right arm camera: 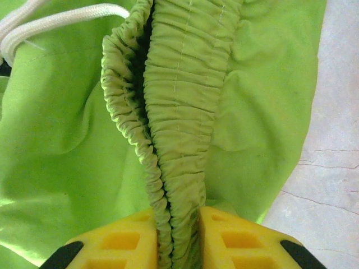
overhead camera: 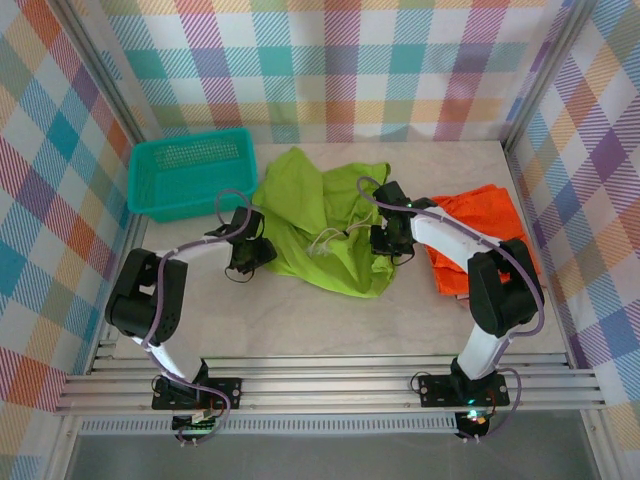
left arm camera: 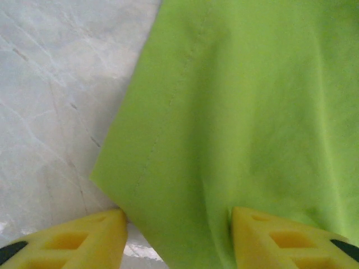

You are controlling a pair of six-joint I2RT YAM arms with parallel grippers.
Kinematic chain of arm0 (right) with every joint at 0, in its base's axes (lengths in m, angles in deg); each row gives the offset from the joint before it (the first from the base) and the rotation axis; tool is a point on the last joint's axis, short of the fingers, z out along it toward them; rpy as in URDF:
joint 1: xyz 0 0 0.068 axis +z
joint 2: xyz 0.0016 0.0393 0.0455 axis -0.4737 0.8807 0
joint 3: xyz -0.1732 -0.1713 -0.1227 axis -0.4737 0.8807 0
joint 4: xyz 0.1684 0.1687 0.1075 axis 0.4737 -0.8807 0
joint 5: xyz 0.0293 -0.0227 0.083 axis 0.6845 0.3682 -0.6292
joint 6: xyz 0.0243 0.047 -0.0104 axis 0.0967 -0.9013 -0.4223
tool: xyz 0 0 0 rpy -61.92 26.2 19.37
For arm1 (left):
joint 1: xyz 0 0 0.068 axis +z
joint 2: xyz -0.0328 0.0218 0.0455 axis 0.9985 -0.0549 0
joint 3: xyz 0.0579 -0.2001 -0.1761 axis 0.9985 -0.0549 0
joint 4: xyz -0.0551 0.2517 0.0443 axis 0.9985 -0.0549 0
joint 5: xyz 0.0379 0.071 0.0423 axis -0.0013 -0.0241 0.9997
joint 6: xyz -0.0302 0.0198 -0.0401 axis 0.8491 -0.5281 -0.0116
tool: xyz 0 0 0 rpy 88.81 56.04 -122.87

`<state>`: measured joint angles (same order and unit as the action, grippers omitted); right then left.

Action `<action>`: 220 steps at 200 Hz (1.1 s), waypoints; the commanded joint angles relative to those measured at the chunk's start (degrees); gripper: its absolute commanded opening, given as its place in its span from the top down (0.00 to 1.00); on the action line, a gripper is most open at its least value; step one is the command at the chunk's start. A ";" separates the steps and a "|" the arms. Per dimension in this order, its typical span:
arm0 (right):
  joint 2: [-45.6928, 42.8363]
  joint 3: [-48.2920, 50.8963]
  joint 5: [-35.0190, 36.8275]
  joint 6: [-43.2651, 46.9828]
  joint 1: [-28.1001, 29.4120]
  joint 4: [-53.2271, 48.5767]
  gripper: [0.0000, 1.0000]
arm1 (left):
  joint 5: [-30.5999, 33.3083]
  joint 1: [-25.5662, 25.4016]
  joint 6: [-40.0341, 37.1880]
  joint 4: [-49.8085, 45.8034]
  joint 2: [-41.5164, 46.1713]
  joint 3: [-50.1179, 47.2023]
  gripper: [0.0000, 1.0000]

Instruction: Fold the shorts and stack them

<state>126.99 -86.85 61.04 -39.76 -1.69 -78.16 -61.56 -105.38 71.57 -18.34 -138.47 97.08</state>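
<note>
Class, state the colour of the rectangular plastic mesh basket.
The mesh basket is teal; top external view.

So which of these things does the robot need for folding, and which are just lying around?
For the job:
- lime green shorts, waistband pinched by the right gripper, one edge between the open fingers of the left gripper
- orange shorts

Just lying about:
- teal basket

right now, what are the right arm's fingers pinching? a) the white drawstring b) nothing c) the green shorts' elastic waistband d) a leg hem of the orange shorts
c: the right wrist view shows the gathered elastic waistband of the lime green shorts squeezed between the right arm's fingers.
</note>
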 commanded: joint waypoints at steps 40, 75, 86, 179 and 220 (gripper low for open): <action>-2.01 -0.93 -1.83 0.85 -0.12 0.25 0.78 | 1.28 0.42 -0.48 2.45 -5.19 4.33 0.71; -2.27 -0.85 -2.18 1.66 -0.07 0.16 0.78 | 2.16 0.42 -1.76 0.30 -6.37 8.66 0.91; -2.42 -0.76 -2.30 1.79 -0.07 0.14 0.78 | 1.92 0.42 -2.33 -0.31 -6.94 10.06 0.98; -12.70 -1.63 -8.03 1.20 -3.73 -1.77 0.84 | 7.98 0.68 -8.77 -18.49 10.14 18.95 1.00; -19.77 -1.16 -9.39 1.35 -5.21 -5.08 0.88 | 13.22 0.99 -13.72 -30.28 19.21 28.65 1.00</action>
<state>110.73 -86.96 53.76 -38.29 -6.61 -80.15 -53.27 -105.07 62.44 -38.65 -123.80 120.88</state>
